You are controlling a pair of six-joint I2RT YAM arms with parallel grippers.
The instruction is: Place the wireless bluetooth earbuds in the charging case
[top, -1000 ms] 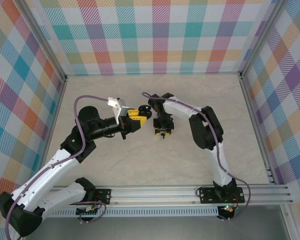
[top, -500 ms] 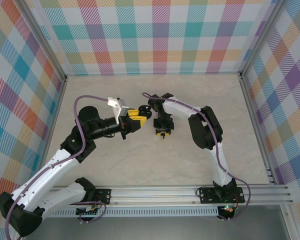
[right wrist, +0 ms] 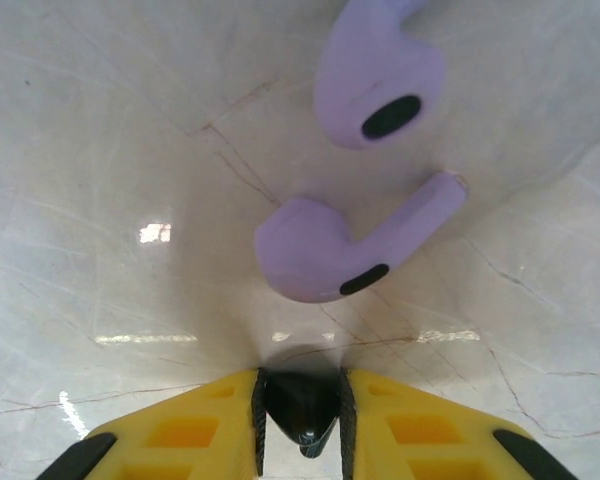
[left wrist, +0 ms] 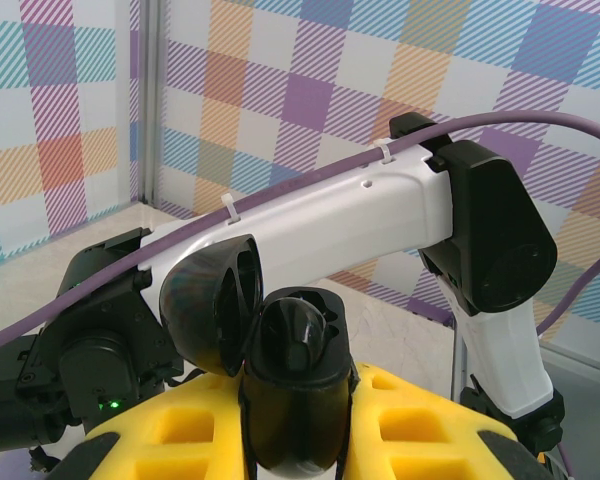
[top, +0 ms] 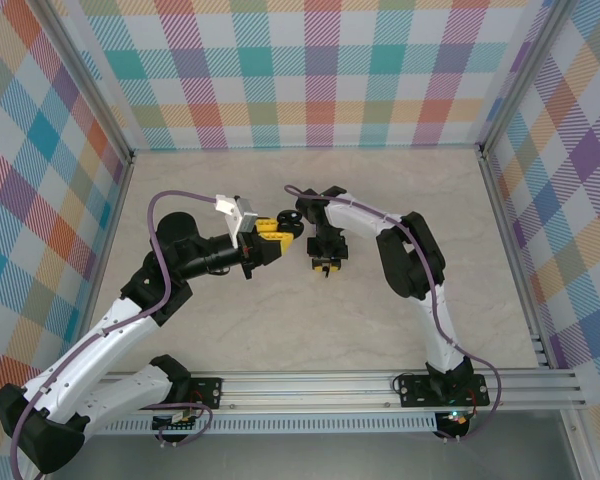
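Note:
My left gripper (left wrist: 298,425) is shut on a black charging case (left wrist: 292,385), held up off the table with its round lid (left wrist: 208,305) swung open to the left. A dark earbud shape (left wrist: 298,345) sits in the case's cavity. In the top view this case (top: 292,229) hangs beside the right arm's wrist. My right gripper (right wrist: 300,415) points down at the table, its yellow fingers (right wrist: 195,430) closing on a small black earbud (right wrist: 300,405). Just beyond it, two lavender earbuds (right wrist: 325,250) (right wrist: 380,80) lie loose on the marble surface.
The right arm's white link (left wrist: 360,215) and black joint (left wrist: 490,235) cross close in front of the held case. The pale marble table (top: 310,320) is walled by checked panels (top: 300,70), with a metal rail (top: 380,390) at the near edge.

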